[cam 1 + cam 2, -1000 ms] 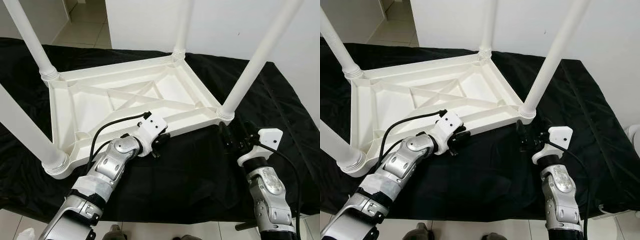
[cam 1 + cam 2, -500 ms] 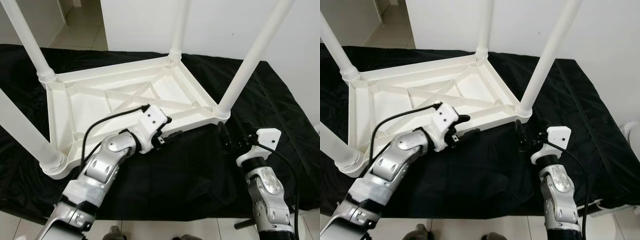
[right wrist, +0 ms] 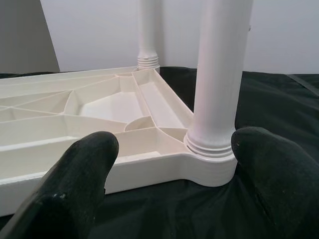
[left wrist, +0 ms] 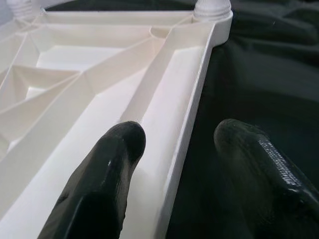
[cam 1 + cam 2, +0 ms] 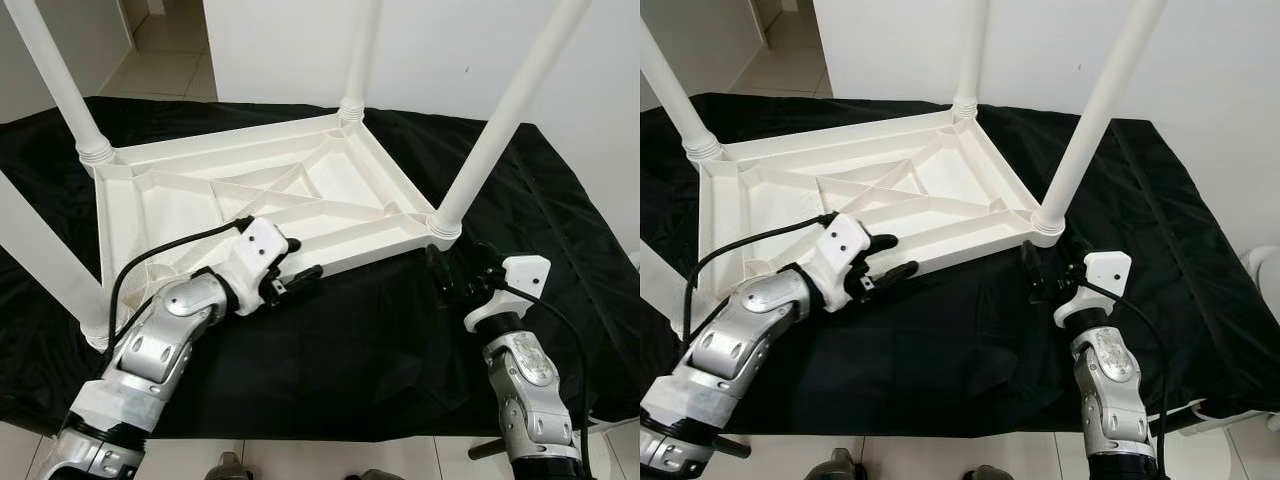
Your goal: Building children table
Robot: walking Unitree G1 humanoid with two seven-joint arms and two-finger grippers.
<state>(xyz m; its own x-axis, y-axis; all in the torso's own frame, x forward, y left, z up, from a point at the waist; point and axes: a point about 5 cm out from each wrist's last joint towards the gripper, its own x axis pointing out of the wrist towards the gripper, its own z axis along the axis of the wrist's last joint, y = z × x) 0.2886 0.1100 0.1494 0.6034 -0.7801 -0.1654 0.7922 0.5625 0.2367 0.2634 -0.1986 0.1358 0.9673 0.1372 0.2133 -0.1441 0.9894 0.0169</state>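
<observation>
Left claw (image 4: 172, 149) open, empty, straddling near rim of upturned children table (image 5: 200, 215). Right claw (image 3: 174, 164) open, empty, table leg (image 3: 219, 74) dead ahead between fingers.

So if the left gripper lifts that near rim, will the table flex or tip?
Probably stiff: the white table has ribbing under its top. Likely light, being thin-walled plastic. It may tip, since its four legs stand tall. The left gripper straddles the rim, open.
</observation>
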